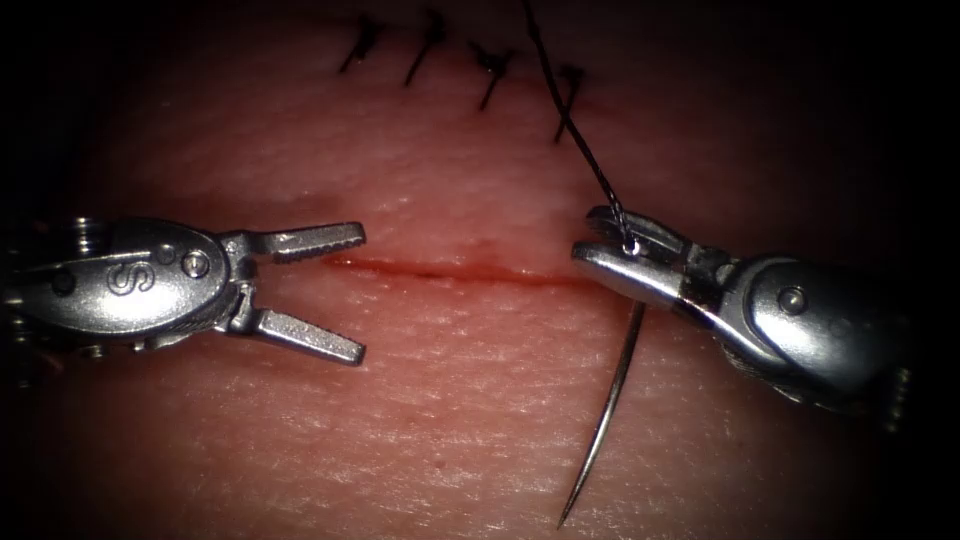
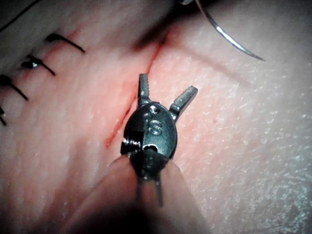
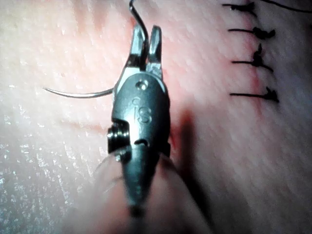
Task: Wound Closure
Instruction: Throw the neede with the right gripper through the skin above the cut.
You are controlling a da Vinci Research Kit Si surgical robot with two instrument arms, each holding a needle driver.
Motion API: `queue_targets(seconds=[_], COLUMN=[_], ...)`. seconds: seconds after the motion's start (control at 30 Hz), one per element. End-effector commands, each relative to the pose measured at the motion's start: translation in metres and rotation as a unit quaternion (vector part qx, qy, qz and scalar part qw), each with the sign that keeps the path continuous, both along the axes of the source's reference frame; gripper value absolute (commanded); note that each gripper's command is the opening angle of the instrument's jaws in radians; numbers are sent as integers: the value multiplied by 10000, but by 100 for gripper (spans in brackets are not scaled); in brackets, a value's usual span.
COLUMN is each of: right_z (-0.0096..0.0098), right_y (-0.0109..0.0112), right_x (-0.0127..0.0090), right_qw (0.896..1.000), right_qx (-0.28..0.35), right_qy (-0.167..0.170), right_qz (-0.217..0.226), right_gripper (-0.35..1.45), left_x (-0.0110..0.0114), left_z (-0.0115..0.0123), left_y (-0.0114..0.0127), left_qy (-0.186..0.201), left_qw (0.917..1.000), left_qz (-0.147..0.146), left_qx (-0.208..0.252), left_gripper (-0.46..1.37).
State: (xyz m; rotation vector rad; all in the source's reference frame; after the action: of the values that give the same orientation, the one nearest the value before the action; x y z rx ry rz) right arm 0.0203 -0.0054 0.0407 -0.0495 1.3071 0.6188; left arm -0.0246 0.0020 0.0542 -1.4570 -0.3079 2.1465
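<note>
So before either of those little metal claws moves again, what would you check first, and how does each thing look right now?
1. Right tool holds the needle: ok, jaws shut on it near the thread end.
2. Needle free of the tissue: ok, its point hangs over the skin below the cut.
3. Left tool ready: ok, jaws open, holding nothing.
4. Thread untangled: ok, it runs up from the needle, crossing one stitch.
5. Thread tension: cannot tell.

Background dark beyond lit centre; bright light from above, edges falling into black shadow.
</note>
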Motion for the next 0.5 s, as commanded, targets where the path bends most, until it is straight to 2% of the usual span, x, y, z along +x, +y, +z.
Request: queue_targets(seconds=[0.03, 0.2, 0.5], right_z=[0, -1, -1], right_y=[1, 4, 1], right_x=[0, 0, -4], right_qw=[10000, 10000, 10000], right_qx=[5, -31, -81], right_qy=[-23, -53, -41], right_qz=[38, 14, 6], right_gripper=[-35, -35, -35], left_x=[1, 4, 3], left_z=[2, 7, 9], left_y=[-1, -1, 1], left_qy=[38, 128, 129], left_qw=[10000, 9998, 9998], left_qz=[-24, -82, -119], left_qx=[-33, -98, -108], left_gripper=[73, 73, 57])
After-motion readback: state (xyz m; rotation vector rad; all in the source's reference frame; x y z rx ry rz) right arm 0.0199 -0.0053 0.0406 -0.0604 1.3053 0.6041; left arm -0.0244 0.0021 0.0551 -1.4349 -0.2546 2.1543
